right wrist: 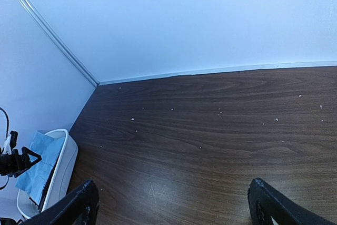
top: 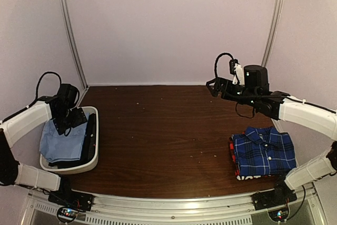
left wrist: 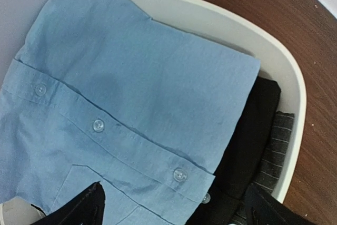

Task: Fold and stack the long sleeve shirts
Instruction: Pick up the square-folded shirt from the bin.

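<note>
Left fingers apart over blue shirt buttons

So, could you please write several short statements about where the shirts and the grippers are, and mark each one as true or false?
1. The light blue shirt lies in the white bin. True.
2. The plaid shirt lies in that bin too. False: it lies folded on the table at the right, on top of red-and-black cloth.
3. The left gripper is open above the light blue shirt. True.
4. The right gripper is shut on the plaid shirt. False: it is open, in the air over the table, holding nothing.
5. Beside the light blue shirt in the bin lies dark cloth. True.
</note>
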